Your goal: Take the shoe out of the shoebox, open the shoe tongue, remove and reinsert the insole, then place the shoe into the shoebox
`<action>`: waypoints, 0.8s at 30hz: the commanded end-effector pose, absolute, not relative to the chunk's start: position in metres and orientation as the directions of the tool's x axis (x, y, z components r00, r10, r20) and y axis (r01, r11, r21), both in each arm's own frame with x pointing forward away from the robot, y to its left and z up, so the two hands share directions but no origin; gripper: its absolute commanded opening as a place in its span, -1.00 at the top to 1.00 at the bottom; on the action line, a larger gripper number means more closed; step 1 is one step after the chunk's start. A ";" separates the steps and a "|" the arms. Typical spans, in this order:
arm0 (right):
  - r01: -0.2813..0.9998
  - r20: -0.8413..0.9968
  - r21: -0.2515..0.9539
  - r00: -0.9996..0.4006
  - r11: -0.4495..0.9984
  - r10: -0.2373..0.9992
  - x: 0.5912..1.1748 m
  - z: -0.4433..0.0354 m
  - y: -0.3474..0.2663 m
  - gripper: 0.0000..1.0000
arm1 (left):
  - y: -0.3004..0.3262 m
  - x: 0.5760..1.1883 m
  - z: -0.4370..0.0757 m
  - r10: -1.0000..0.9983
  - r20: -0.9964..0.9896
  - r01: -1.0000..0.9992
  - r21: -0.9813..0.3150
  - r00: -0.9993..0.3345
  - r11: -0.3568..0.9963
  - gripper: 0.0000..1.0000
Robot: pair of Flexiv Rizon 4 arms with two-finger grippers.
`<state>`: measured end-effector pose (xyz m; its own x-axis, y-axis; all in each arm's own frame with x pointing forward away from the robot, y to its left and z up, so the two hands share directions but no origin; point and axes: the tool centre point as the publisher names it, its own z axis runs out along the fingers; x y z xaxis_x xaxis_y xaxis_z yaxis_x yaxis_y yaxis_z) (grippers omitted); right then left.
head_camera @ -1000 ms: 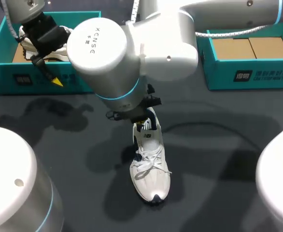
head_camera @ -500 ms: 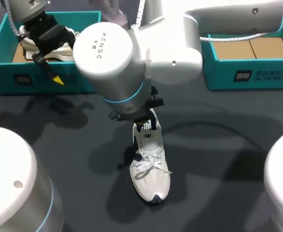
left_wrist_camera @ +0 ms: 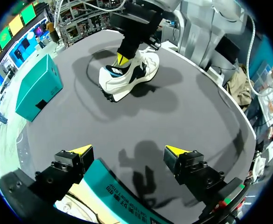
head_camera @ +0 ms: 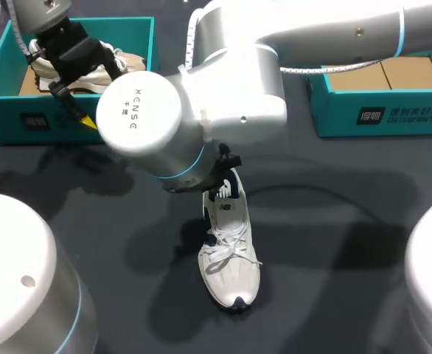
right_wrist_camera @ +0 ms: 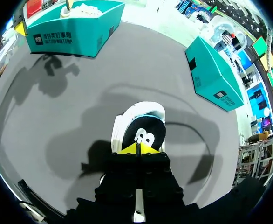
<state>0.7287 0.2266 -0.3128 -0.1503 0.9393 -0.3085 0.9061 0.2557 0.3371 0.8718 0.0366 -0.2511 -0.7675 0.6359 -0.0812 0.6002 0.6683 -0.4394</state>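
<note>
A white sneaker (head_camera: 231, 254) with a white tongue lies on the dark table, toe toward the near edge. My right arm reaches across from the upper right, and its gripper (head_camera: 220, 186) is down at the shoe's opening. In the right wrist view the gripper (right_wrist_camera: 137, 148) is shut, its yellow tips pinched together on the edge of the black part inside the heel. The left wrist view shows that sneaker (left_wrist_camera: 127, 74) far ahead. My left gripper (left_wrist_camera: 129, 151) hangs open over the left teal shoebox (head_camera: 68, 122), holding nothing.
The left shoebox holds a second white shoe (head_camera: 91, 70). Another teal shoebox (head_camera: 378, 110) with a bare cardboard floor stands at the back right. My right arm's large elbow (head_camera: 157, 110) hangs over the table's middle, between the boxes.
My right arm's elbow has swung left and lower over the table while its gripper stayed at the shoe's opening. The sneaker and my left arm have hardly moved.
</note>
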 end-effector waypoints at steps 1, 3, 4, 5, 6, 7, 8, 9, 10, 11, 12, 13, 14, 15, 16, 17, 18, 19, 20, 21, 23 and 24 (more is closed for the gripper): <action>0.898 -0.354 0.371 -0.098 0.236 0.930 0.718 -0.325 0.235 1.00 | 0.037 0.872 -0.251 0.636 -0.081 0.601 -0.437 -0.767 0.669 -1.00; 0.899 -0.362 0.370 -0.091 0.233 0.928 0.718 -0.329 0.235 1.00 | 0.037 0.872 -0.251 0.636 -0.081 0.601 -0.437 -0.767 0.669 -1.00; 0.900 -0.364 0.370 -0.088 0.230 0.927 0.718 -0.330 0.235 1.00 | 0.037 0.872 -0.251 0.636 -0.081 0.601 -0.437 -0.767 0.669 -1.00; 0.900 -0.367 0.370 -0.086 0.230 0.926 0.718 -0.331 0.234 1.00 | 0.037 0.872 -0.251 0.636 -0.081 0.601 -0.437 -0.767 0.669 -1.00; 0.899 -0.375 0.372 -0.080 0.229 0.924 0.719 -0.331 0.233 1.00 | 0.037 0.872 -0.251 0.636 -0.081 0.601 -0.437 -0.767 0.669 -1.00; 0.899 -0.380 0.374 -0.077 0.230 0.922 0.719 -0.332 0.232 1.00 | 0.037 0.872 -0.251 0.636 -0.081 0.601 -0.437 -0.767 0.669 -1.00; 0.898 -0.382 0.375 -0.077 0.231 0.921 0.720 -0.333 0.230 1.00 | 0.037 0.872 -0.251 0.636 -0.081 0.601 -0.437 -0.767 0.669 -1.00; 0.897 -0.382 0.376 -0.077 0.231 0.921 0.721 -0.334 0.228 1.00 | 0.037 0.872 -0.251 0.636 -0.081 0.601 -0.437 -0.767 0.669 -1.00; 0.897 -0.380 0.378 -0.076 0.230 0.922 0.722 -0.335 0.227 1.00 | 0.037 0.872 -0.251 0.636 -0.081 0.601 -0.437 -0.767 0.669 -1.00; 0.896 -0.381 0.379 -0.076 0.231 0.921 0.722 -0.336 0.225 1.00 | 0.037 0.872 -0.251 0.636 -0.081 0.601 -0.437 -0.767 0.669 -1.00; 0.896 -0.387 0.379 -0.074 0.232 0.919 0.723 -0.338 0.224 1.00 | 0.037 0.872 -0.251 0.636 -0.081 0.601 -0.437 -0.767 0.669 -1.00; 0.897 -0.394 0.375 -0.074 0.234 0.916 0.724 -0.341 0.223 1.00 | 0.037 0.872 -0.251 0.636 -0.081 0.601 -0.437 -0.767 0.669 -1.00; 0.899 -0.399 0.371 -0.073 0.234 0.914 0.725 -0.344 0.221 1.00 | 0.037 0.872 -0.251 0.636 -0.081 0.601 -0.437 -0.767 0.669 -1.00; 0.900 -0.400 0.369 -0.072 0.232 0.914 0.726 -0.346 0.219 1.00 | 0.037 0.872 -0.251 0.636 -0.081 0.601 -0.437 -0.767 0.669 -1.00; 0.901 -0.400 0.368 -0.070 0.230 0.914 0.727 -0.348 0.217 1.00 | 0.037 0.872 -0.251 0.636 -0.081 0.601 -0.437 -0.767 0.669 -1.00; 0.902 -0.400 0.368 -0.066 0.226 0.914 0.728 -0.349 0.214 1.00 | 0.037 0.872 -0.251 0.636 -0.081 0.601 -0.437 -0.767 0.669 -1.00; 0.903 -0.396 0.370 -0.058 0.217 0.916 0.730 -0.349 0.211 1.00 | 0.037 0.872 -0.251 0.636 -0.081 0.601 -0.437 -0.767 0.669 -1.00; 0.902 -0.391 0.376 -0.052 0.211 0.919 0.731 -0.349 0.209 1.00 | 0.037 0.872 -0.251 0.636 -0.081 0.601 -0.437 -0.767 0.669 -1.00; 0.900 -0.387 0.382 -0.049 0.209 0.921 0.733 -0.347 0.207 1.00 | 0.037 0.872 -0.251 0.636 -0.081 0.601 -0.437 -0.767 0.669 -1.00; 0.899 -0.385 0.387 -0.047 0.207 0.922 0.734 -0.347 0.206 1.00 | 0.037 0.872 -0.251 0.636 -0.081 0.601 -0.437 -0.767 0.669 -1.00; 0.897 -0.384 0.389 -0.046 0.207 0.922 0.739 -0.348 0.202 1.00 | 0.037 0.872 -0.251 0.636 -0.081 0.601 -0.437 -0.767 0.669 -1.00; 0.899 -0.381 0.386 -0.051 0.209 0.923 0.742 -0.350 0.201 1.00 | 0.037 0.872 -0.251 0.636 -0.081 0.601 -0.437 -0.767 0.669 -1.00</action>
